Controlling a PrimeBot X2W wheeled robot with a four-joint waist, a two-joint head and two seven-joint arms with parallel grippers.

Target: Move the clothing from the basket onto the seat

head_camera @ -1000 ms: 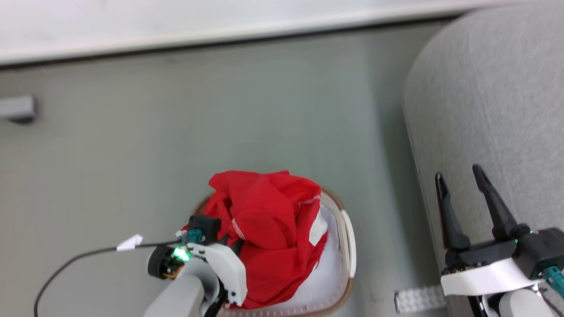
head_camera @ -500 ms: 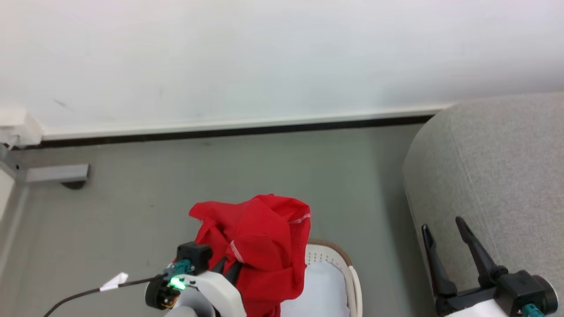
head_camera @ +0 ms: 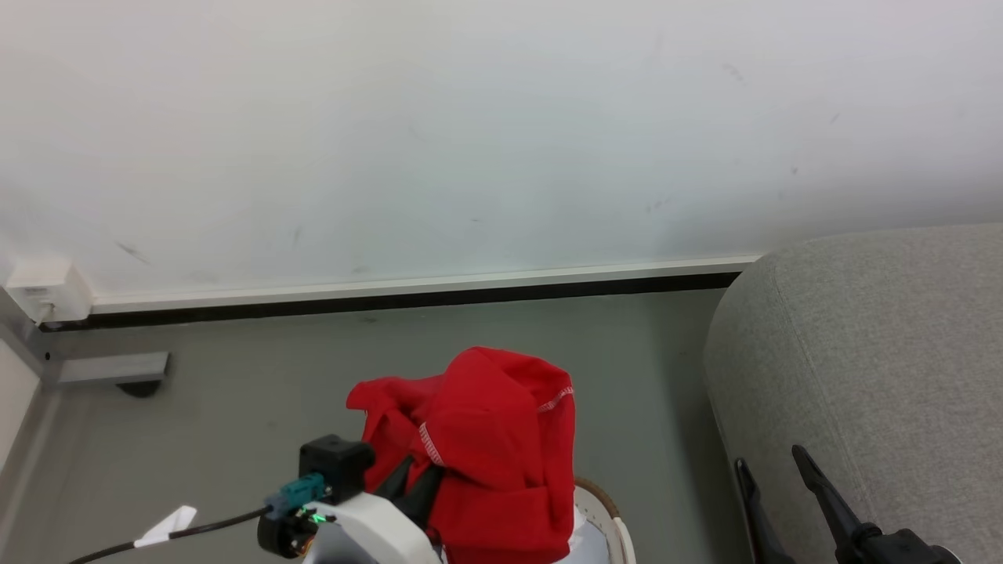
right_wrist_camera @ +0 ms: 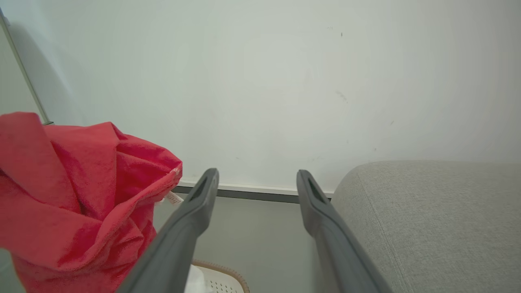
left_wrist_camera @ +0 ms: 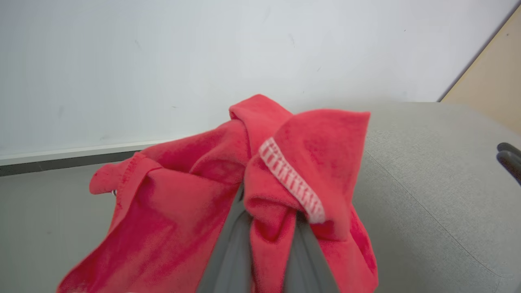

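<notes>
A pale wall fills the far side of the scene, with grey floor running up to it. The seat bulks on the right, its rounded grey edge facing left toward the work, and nothing red shows on the part of it that can be seen.

The clothing is a bundle of bright red fabric with a white stitched hem, hanging in the air near the middle and to the left of the seat. It sits above the basket, of which only a curve of brown-banded rim shows at the near edge, just right of the bundle.

The left gripper is clamped on the garment – in its wrist view the two dark fingers run up into a fold of red cloth pinched between them. The right gripper stands with its fingers spread wide and nothing between them, near the seat's edge and well apart from the cloth.

As a judgement, the task is about midway for this garment: it is up out of the basket but not yet on the seat, so the carry to the right and the release remain. Too little of the basket's inside shows to tell whether more clothing lies in it.
</notes>
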